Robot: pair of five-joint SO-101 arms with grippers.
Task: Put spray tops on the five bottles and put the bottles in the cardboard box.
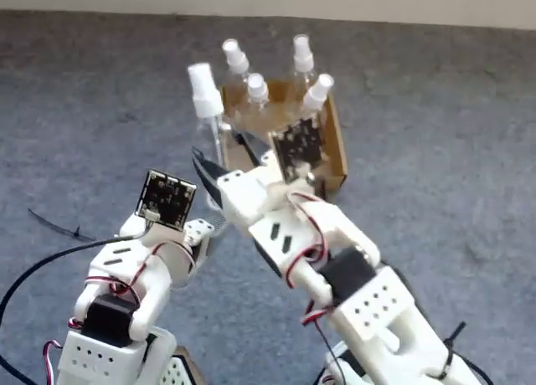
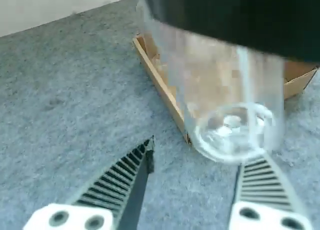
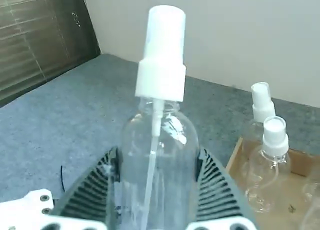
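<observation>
Right gripper pinches the fifth bottle, spray top on, lifted just beside the cardboard box. Left gripper is spread wide under its base. The bottle could clip the box wall or topple the four bottles inside if it is lowered off-centre.

Base of bottle beyond the edge; cardboard box partly behind right arm.

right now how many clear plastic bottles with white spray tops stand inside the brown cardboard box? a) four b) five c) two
a: four clear bottles stand in the cardboard box, while the fifth bottle is clamped in the right gripper, not yet set inside.
</observation>
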